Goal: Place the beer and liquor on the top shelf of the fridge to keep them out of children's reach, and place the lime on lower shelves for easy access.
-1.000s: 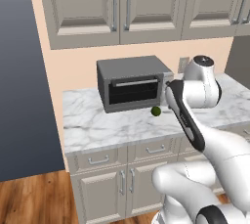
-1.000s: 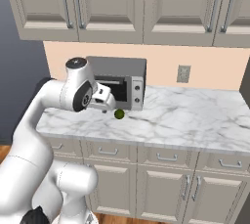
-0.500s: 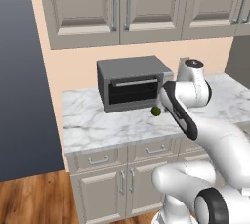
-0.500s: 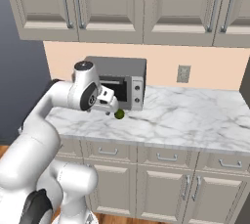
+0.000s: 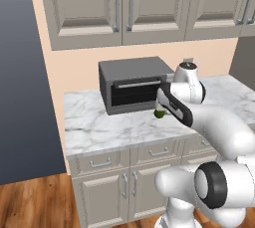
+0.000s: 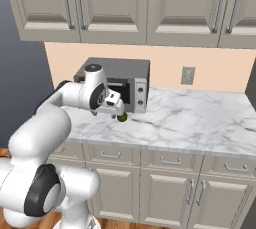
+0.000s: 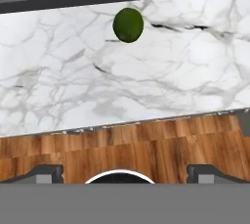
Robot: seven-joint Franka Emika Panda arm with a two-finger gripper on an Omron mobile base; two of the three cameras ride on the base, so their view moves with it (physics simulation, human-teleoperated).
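Observation:
The lime [image 5: 159,114] [image 6: 122,117], a small round dark green fruit, lies on the marble counter [image 5: 99,127] just in front of the toaster oven's right end. In the hand view the lime [image 7: 128,24] sits high in the picture, well ahead of the fingertips. My gripper [image 5: 161,104] [image 6: 116,109] [image 7: 128,171] hangs higher than the lime and short of it, open, with nothing between its fingers and not touching the fruit. The beer, the liquor and the top shelf are out of view.
A silver toaster oven [image 5: 132,85] [image 6: 125,80] stands against the wall behind the lime. Grey cabinets hang overhead, and a wall socket [image 6: 188,75] is at the right. Bare marble [image 6: 190,123] stretches right. A tall dark panel [image 5: 25,72] borders the counter's left end.
The arm has reached forward and down, bringing the hand closer to the lime. The lime has stayed put and the jaws have stayed wide apart.

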